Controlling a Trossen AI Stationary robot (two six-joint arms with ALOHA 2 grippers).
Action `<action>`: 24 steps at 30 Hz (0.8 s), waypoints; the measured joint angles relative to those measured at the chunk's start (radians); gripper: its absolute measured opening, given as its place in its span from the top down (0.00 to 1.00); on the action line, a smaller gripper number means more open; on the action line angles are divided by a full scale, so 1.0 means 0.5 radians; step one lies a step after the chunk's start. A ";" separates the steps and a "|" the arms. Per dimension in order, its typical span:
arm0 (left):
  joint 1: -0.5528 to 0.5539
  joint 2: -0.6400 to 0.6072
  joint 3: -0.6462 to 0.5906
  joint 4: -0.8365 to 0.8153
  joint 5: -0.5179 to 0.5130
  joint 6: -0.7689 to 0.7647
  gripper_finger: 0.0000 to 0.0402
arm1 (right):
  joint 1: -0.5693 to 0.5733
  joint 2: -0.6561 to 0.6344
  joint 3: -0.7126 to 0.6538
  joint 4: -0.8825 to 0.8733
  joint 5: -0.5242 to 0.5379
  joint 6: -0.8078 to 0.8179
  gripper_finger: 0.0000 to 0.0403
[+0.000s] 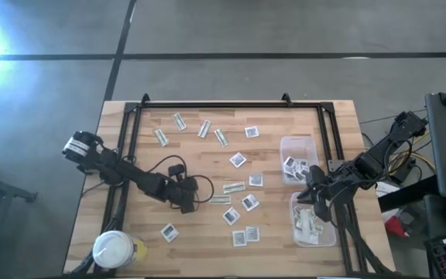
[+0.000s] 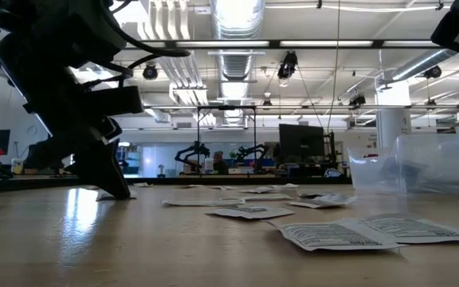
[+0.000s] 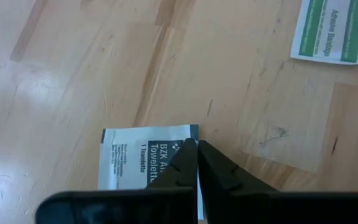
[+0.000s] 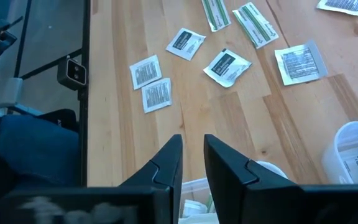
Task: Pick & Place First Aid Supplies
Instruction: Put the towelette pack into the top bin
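The first aid supplies, square white packets (image 1: 238,160) and narrow green-and-white strips (image 1: 234,187), lie flat and scattered on the wooden table (image 1: 130,155). My left gripper (image 1: 186,203) is down at the table left of the middle, shut at a white towelette packet (image 3: 145,157); a green bandage strip (image 3: 331,28) lies beyond it. My right gripper (image 4: 192,142) hovers above the clear tubs at the right, slightly open, with nothing between its fingers. In the low view the left gripper (image 2: 114,187) touches the tabletop. My left gripper meets the towelette packet at its side edge, near one corner (image 3: 191,129). The shut fingers come slanting down from above, and the edge runs in under the line where the fingertips (image 3: 185,152) meet. The packet lies flat on the table.
Two clear tubs (image 1: 298,159) (image 1: 313,221) holding packets stand at the right edge. A white-lidded jar (image 1: 114,249) stands at the near left corner. A black frame (image 1: 231,105) borders the table. A dark cable (image 1: 200,186) loops beside the left gripper.
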State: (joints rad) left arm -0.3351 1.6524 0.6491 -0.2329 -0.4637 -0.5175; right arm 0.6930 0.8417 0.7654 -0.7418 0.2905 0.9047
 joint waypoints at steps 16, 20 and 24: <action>-0.049 -0.006 0.348 -0.043 -0.031 0.324 1.00 | 0.002 -0.002 0.000 0.004 -0.005 0.001 0.83; -0.065 -0.006 0.418 -0.050 -0.038 0.399 1.00 | 0.002 -0.002 0.000 0.006 -0.005 0.001 0.85; -0.080 -0.007 0.479 -0.053 -0.044 0.448 1.00 | 0.002 -0.002 0.000 0.015 -0.005 0.001 0.85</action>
State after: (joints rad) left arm -0.3752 1.6489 0.8887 -0.2595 -0.4858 -0.2934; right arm 0.6937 0.8410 0.7654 -0.7345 0.2882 0.9051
